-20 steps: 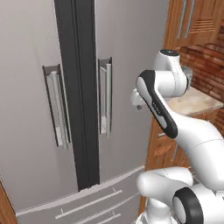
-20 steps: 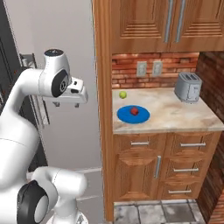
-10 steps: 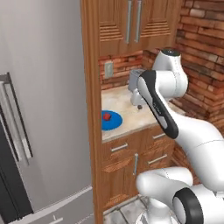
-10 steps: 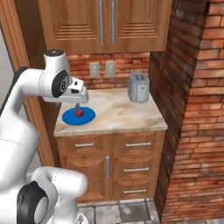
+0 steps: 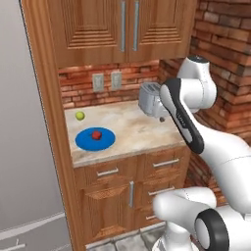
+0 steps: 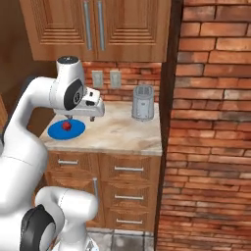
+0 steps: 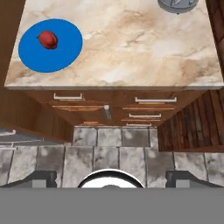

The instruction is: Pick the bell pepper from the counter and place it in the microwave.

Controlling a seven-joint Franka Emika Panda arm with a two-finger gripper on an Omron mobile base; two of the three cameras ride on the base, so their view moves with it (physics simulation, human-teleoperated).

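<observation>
The bell pepper (image 5: 96, 135) is small, red and glossy. It lies on a flat blue plate (image 5: 86, 141) at the left of the beige marbled counter (image 5: 132, 128). In the right base view the bell pepper (image 6: 66, 126) sits just below my gripper (image 6: 80, 118). From the hand view, the bell pepper (image 7: 47, 39) is at the upper left, far from my gripper (image 7: 112, 179). The gripper is open and empty, hanging high over the floor before the counter's (image 7: 131, 48) front edge. The microwave is out of view.
A grey toaster (image 5: 149, 98) stands at the back right of the counter. A small yellow-green ball (image 5: 79, 115) lies behind the plate. Wooden cabinets (image 6: 98, 29) hang above, a brick wall (image 6: 211, 122) closes the right side, and drawers (image 7: 148, 109) are below.
The whole picture has shifted: the base moved from facing the grey fridge doors to facing the counter. The gripper stays open and empty.
</observation>
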